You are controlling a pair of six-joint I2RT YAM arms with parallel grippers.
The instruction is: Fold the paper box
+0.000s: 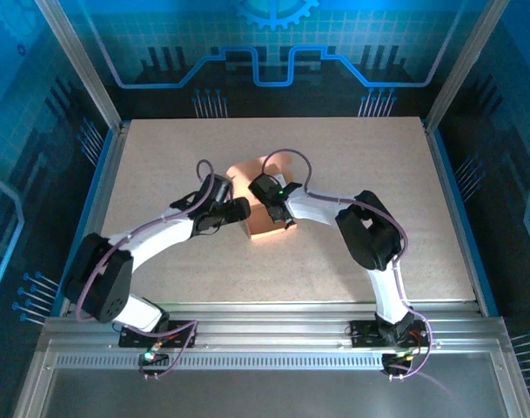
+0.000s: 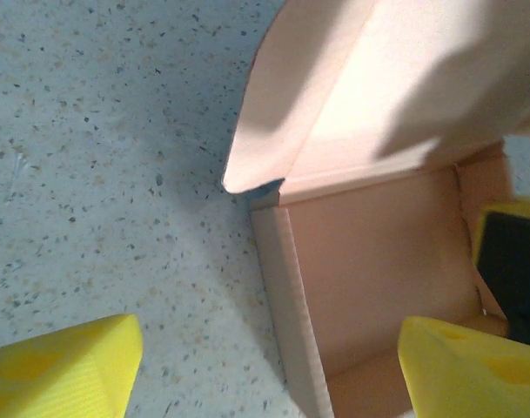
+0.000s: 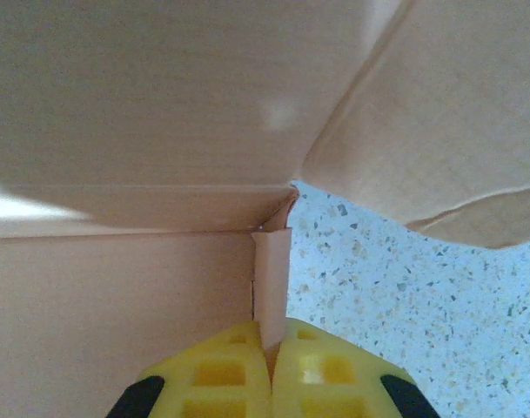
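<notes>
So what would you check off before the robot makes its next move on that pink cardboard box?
1. Right hand pinching a wall of the paper box: ok.
2. Left hand open: ok.
3. Left hand's fingers astride the box's side wall: not ok, both are up in the air.
4. Lid flap folded down: not ok, it is open.
5. Box bottom flat on the table: cannot tell.

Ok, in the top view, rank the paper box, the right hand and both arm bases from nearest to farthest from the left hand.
1. paper box: directly at the left hand, table centre.
2. right hand: just beyond, on the box's right side.
3. left arm's base: near edge, left.
4. right arm's base: near edge, right, clearly farthest.
</notes>
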